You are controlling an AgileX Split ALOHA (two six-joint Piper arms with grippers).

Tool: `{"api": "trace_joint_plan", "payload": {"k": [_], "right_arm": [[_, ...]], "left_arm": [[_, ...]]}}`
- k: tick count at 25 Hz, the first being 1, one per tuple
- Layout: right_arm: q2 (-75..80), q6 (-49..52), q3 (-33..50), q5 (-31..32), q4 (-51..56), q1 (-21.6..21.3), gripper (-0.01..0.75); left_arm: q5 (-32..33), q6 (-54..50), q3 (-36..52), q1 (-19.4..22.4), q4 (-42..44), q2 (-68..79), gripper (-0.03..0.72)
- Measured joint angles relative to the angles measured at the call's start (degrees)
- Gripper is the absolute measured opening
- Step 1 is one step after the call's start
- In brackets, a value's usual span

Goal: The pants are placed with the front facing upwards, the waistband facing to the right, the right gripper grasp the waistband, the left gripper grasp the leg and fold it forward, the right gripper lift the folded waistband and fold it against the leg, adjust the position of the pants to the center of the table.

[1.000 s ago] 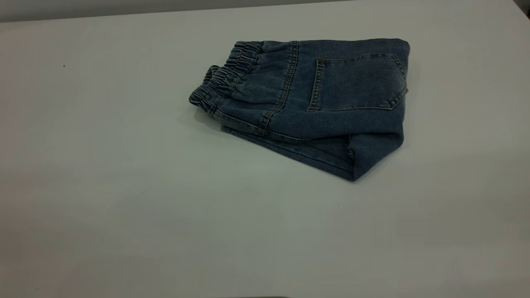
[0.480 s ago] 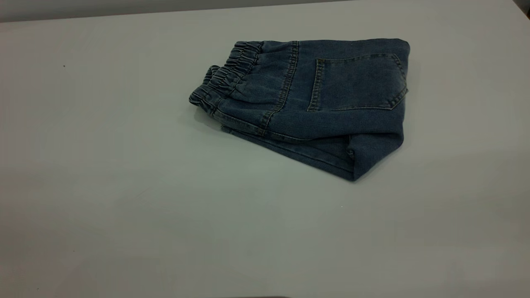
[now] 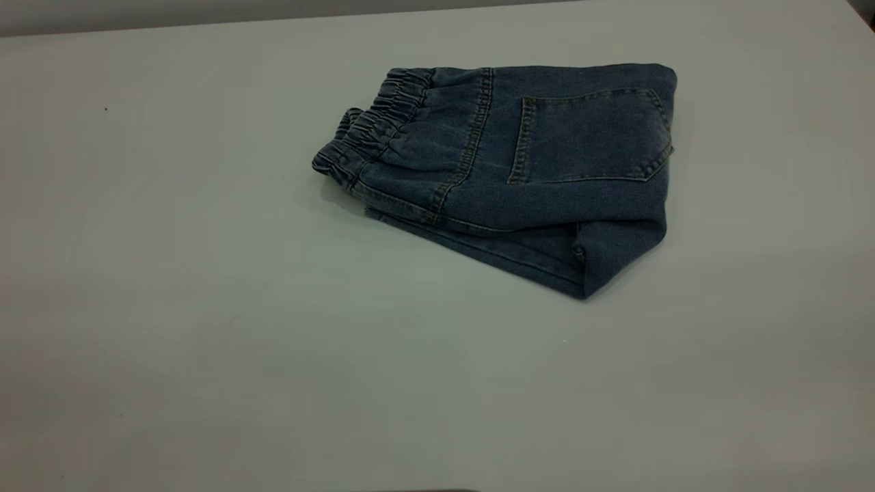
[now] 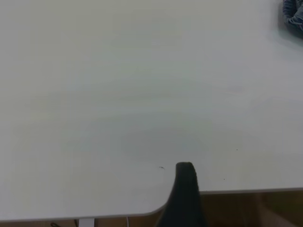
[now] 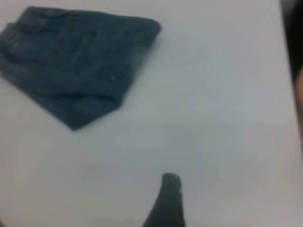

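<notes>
We are seeing the pants (image 3: 519,171) as blue denim cloth — matt, faded in places, with tan stitching. The waistband (image 3: 372,130) is showing gathered, ruffled cloth. The table (image 3: 205,307) is looking smooth, matt and white. The left gripper (image 4: 184,194) finger is appearing dark, smooth — material unclear.

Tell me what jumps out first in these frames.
The folded blue denim pants lie on the white table, toward its far right, patch pocket up and gathered waistband pointing left. Both arms are pulled back; each wrist view shows one dark finger over bare tabletop.
</notes>
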Motion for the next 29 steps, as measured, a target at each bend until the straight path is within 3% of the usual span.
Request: {"api": "trace_joint_plan", "payload": {"k": [3,29], "right_arm": [[0.0,3.59,0.0,-0.28,-2.96,0.0,0.592],[0.0,1.41,0.04,-0.7,-2.43,0.0,0.592]], "left_arm": [[0.02,0.0,0.0,0.0,0.0,0.0,0.568],[0.02,0.0,0.0,0.0,0.0,0.0,0.568]]}}
